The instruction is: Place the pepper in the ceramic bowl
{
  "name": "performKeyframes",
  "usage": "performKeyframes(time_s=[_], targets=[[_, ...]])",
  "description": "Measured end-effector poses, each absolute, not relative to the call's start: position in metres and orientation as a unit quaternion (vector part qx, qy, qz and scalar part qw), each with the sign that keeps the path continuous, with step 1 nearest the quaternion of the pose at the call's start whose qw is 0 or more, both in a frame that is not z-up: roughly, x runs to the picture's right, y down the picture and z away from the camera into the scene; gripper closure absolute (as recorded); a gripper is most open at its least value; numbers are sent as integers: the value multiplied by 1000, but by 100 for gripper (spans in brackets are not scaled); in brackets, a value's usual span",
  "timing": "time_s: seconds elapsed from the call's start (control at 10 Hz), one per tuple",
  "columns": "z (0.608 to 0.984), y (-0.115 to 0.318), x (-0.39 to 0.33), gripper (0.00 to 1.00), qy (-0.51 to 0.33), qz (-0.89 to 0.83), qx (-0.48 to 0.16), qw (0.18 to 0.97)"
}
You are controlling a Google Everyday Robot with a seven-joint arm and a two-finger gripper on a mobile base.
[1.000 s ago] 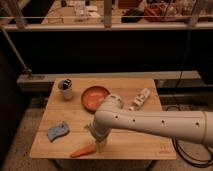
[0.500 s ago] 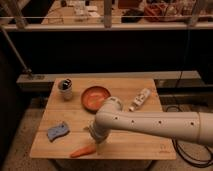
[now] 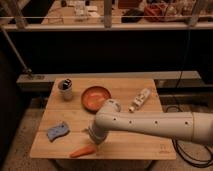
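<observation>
The job here is at the picking-up step. The pepper [image 3: 81, 151] lies flat on the wooden table [image 3: 125, 86], close to the front edge. Its thin end points left and its fat end points right. The gripper [image 3: 95, 142] hangs low above the fat end of the pepper, at the tip of the big white arm [image 3: 150, 124] that reaches in from the right side. The gripper is let go, with its two fingers spread apart, and it holds nothing. I cannot tell if the fingers touch the pepper yet, because the gripper is dark and the arm hides part of it. The pepper looks like it rests on the table by itself. The ceramic bowl [image 3: 96, 98] sits farther back on the table, past the arm, and it looks empty. A blue sponge [image 3: 58, 131] lies to the left of the pepper, a small grey cup [image 3: 65, 89] stands to the left of the bowl, and a white bottle [image 3: 140, 100] lies to the right of the bowl. I think the next move is to get the fingers around the fat end of the pepper and squeeze them shut. After that the arm has to lift the pepper up, carry it back over the bowl, and let it drop in. The pepper is thin and round, so it might roll or slip if the fingers close off to one side.
</observation>
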State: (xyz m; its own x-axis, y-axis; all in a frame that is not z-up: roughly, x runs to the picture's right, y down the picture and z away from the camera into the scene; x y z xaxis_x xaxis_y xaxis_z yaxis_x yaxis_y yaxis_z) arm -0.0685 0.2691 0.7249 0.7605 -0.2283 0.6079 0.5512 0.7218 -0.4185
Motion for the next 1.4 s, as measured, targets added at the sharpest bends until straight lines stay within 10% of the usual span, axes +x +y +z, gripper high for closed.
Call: performKeyframes(time_s=[1.4], targets=[[738,288,-79,23,-287,-235,-311,875]])
